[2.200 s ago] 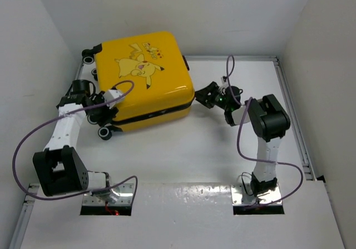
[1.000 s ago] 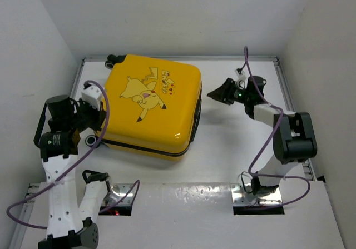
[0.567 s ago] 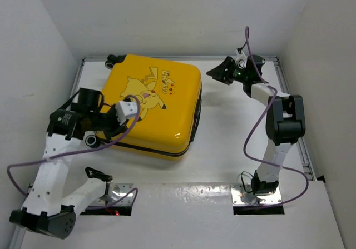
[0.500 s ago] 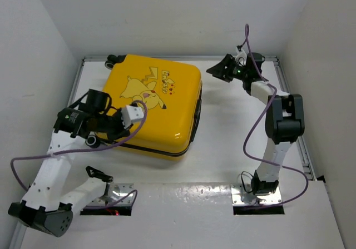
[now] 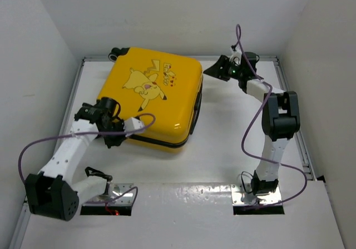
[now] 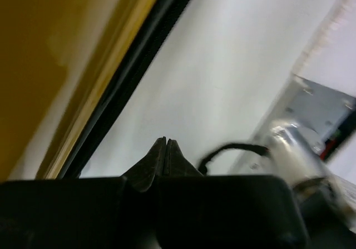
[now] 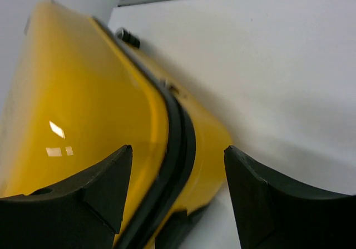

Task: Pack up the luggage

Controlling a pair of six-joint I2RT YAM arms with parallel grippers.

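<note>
1. Top external view. The luggage, a yellow hard-shell case with a cartoon print, lies closed and flat on the white desk, its printed face up. One black wheel shows at the far left corner of the luggage. The left hand sits at the near left edge of the luggage, close against the shell. The right hand hangs just off the far right corner of the luggage, apart from it.
2. Left wrist view. The left hand is narrow: its fingertips meet with nothing between them. The blurred yellow wall of the luggage and its black zipper trim run along the left of the hand.
3. Right wrist view. The right hand stands wide, its fingers spread and holding nothing. Beyond them lies a rounded corner of the luggage.
</note>
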